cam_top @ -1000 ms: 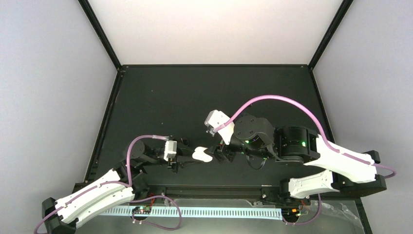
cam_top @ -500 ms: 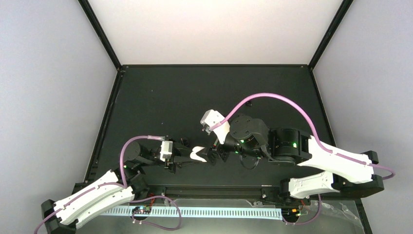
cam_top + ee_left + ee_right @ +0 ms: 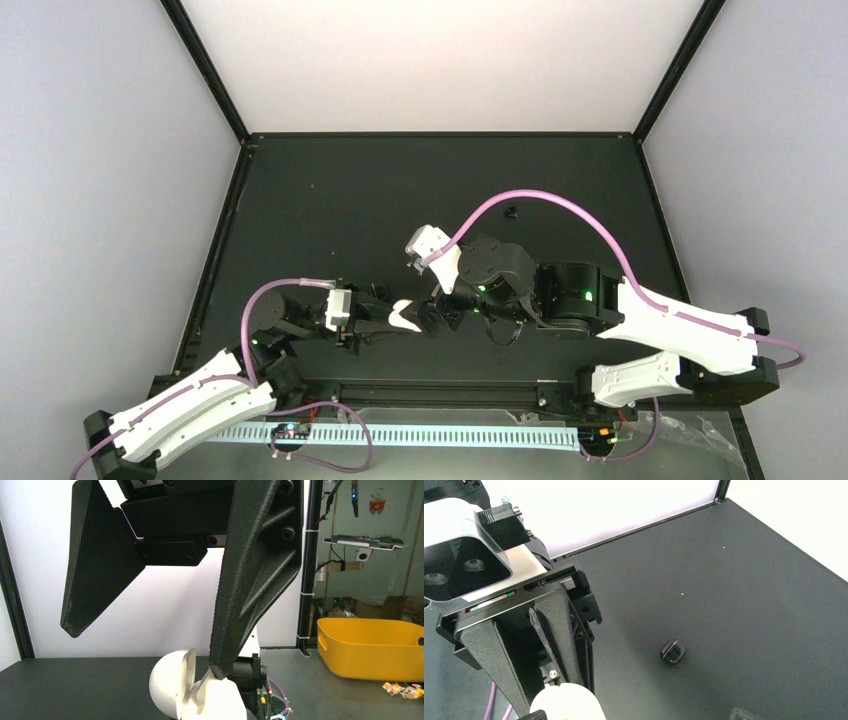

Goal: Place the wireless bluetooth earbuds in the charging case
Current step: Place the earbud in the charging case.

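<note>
While the two arms meet near the front middle of the black table (image 3: pixel 330 200), the left gripper (image 3: pixel 390 320) is clamped on the charging case (image 3: pixel 406 317), its dark fingers (image 3: pixel 561 645) narrowing down onto the white shell. From the left wrist, the case's lid (image 3: pixel 171 684) stands open, hinged away from the lower half (image 3: pixel 222 702), with one fingertip pressing on that lower half. The inside of the case faces away from every camera, so what lies in it cannot be told. The right gripper (image 3: pixel 433 314) sits just beside the case on its right, its jaws spread wide and holding nothing. A small black squarish object (image 3: pixel 672 651) lies alone on the table, well apart from both grippers, toward the far right.
</note>
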Robot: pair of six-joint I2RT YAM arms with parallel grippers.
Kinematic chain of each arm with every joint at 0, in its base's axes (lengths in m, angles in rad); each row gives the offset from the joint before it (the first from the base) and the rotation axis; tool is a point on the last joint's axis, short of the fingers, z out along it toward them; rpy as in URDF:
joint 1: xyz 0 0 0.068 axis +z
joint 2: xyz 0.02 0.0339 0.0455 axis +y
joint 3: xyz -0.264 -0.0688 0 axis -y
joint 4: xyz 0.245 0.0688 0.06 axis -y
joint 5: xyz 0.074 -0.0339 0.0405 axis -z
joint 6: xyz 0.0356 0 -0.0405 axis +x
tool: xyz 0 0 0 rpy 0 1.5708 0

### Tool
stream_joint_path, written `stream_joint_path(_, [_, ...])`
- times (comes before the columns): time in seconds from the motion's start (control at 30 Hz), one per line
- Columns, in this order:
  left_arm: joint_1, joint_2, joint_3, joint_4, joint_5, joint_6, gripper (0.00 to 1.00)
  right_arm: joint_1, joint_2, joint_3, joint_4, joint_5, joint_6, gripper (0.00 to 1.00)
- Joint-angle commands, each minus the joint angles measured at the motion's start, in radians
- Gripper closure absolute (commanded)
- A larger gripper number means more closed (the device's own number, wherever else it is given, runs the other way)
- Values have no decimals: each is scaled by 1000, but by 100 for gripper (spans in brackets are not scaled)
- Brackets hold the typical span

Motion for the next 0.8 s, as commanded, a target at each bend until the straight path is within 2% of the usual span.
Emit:
stream_joint_path(0.0, [-9, -12, 43, 22, 16, -11, 99, -9, -15, -14, 14, 15, 15, 5])
stream_joint_path(0.5, [-9, -32, 47, 27, 4, -13, 98, -9, -3, -36, -7, 0, 28, 5])
stream_joint_path(0.77, [-8, -35, 30, 13, -5, -11, 99, -9, -91, 23, 50, -51, 27, 4])
